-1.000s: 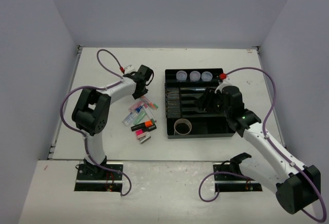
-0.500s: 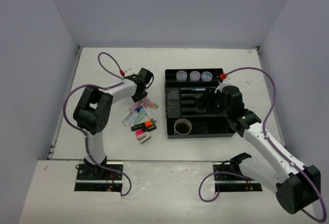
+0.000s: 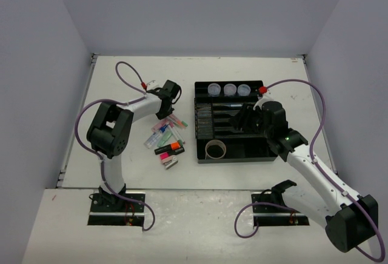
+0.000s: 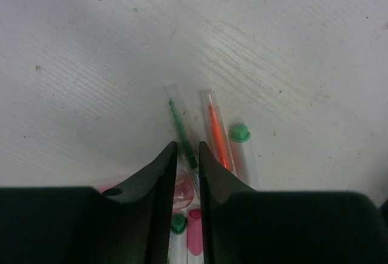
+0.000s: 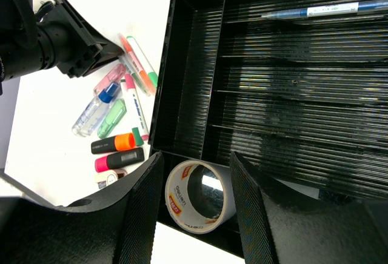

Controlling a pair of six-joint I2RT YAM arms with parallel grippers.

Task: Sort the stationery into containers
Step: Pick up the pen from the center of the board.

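So the bit that matters here: the green pen [image 4: 177, 125] is being lined up almost end-on with the left gripper [image 4: 187, 147]. In the left wrist view the pen's long axis is being pointed straight away from the hand, tilted just a touch. Its near end is being swallowed by the slit between the jaws. So the jaws are being set across the pen's width, which is what a pinch needs.

Those jaws are being held close together with only a narrow slit left, a bit wider than the pen. It looks like nothing is being squeezed yet, though light contact can't be ruled out from here. An orange pen [image 4: 216, 134] is being left just beside it, nearly parallel and outside the slit, so it's probably not going to be caught too.

All the loose stuff is being kept on the table [image 4: 91, 46] just left of the black organiser tray [image 3: 197, 132], so the left arm is clearly the nearer one. The right gripper [image 5: 193, 155] is being held about half open over the tray, above the tan tape roll [image 5: 177, 198] in the near end section, and nothing is being gripped by it.
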